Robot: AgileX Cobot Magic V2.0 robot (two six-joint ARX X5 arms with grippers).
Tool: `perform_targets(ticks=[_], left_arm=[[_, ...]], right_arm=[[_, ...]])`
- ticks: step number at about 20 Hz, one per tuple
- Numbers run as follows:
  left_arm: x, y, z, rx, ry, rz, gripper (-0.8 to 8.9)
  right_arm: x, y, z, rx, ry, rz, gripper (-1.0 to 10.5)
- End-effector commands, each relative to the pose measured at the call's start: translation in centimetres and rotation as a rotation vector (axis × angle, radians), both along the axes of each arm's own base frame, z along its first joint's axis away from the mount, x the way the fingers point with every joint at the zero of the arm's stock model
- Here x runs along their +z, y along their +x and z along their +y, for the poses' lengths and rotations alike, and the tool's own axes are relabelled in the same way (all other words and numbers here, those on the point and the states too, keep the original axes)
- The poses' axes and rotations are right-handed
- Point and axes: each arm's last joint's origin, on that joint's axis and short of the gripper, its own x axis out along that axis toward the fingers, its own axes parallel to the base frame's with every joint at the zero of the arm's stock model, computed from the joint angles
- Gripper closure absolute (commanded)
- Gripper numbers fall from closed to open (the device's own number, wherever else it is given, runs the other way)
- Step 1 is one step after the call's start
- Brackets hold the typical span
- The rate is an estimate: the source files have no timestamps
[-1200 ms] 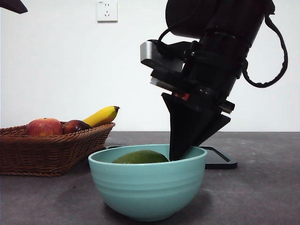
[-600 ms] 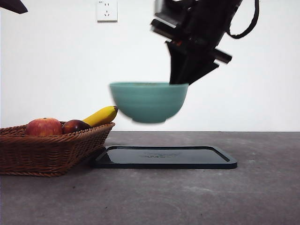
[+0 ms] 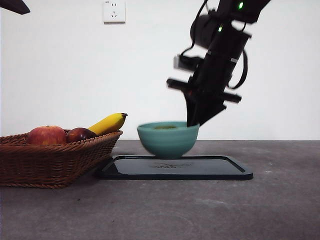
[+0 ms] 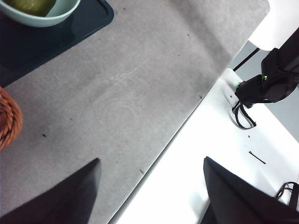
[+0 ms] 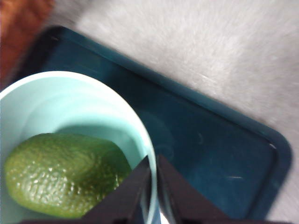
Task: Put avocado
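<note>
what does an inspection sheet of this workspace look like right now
surface: grey table, black tray on it
job's things: avocado lying in teal bowl, bowl over the tray
clutter: wicker basket with apple, banana, a dark red fruit
grippers: right pincer shut on the bowl's rim; left pincer open, away from the bowl
cables: black cable looped on right arm
surroundings: white wall, socket

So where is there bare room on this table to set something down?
Bare tabletop in front of the black tray and right of it. The tray's right half is free. Crowded: wicker basket of fruit at left, and the teal bowl with avocado, pinched by the right gripper.
</note>
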Motion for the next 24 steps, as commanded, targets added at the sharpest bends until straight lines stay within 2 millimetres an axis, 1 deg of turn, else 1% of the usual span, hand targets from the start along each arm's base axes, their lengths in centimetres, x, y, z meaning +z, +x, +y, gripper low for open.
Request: perform_targets(ticks=[1,2,4,8,12,13,15,18,20,24], left_arm=[[0.2,0.1,-0.1,-0.018,-0.004,-0.017,4.72],[0.2,0.1,-0.1,-0.018,-0.004,-0.017,4.72],[0.2,0.1,-0.1,-0.018,-0.004,-0.018,4.72],[0.2,0.1,-0.1,-0.018,-0.004,-0.018,4.72],[0.2,0.1,-0.1,-0.018,-0.004,-0.018,4.72],[0.2,0.1,-0.1,-0.018,-0.004,-0.017,4.72],[0.2,0.1,-0.1,-0.018,-0.004,-0.018,4.72],[0.2,0.1,-0.1,-0.018,-0.004,-0.018,4.72],[0.2,0.1,-0.1,-0.018,-0.004,-0.017,4.72],[0.2,0.1,-0.1,-0.018,-0.004,-0.018,4.72]], right_arm=[[-1.1,1.0,0.7,0.001,0.004,0.007,9.4],[-1.7,1.2,0.8,0.0,-0.001,0.018,9.4],[-2.1,1.3,0.8,-0.002,-0.009,0.027,9.4],[-2.1,1.2,0.7,-0.006,-0.009,0.035,9.2],[-1.6,1.0,0.7,-0.021,-0.005,0.03,7.1],[-1.0,0.9,0.6,-0.023,-0.007,0.021,6.9],[0.8,0.3,0.2,-0.032,0.0,-0.016,6.9],[4.8,-1.6,-0.8,-0.033,0.018,-0.068,6.9],[7.8,-3.7,-1.5,-0.002,0.027,-0.091,6.7],[13.0,-9.0,-3.2,0.041,0.052,-0.12,6.6]])
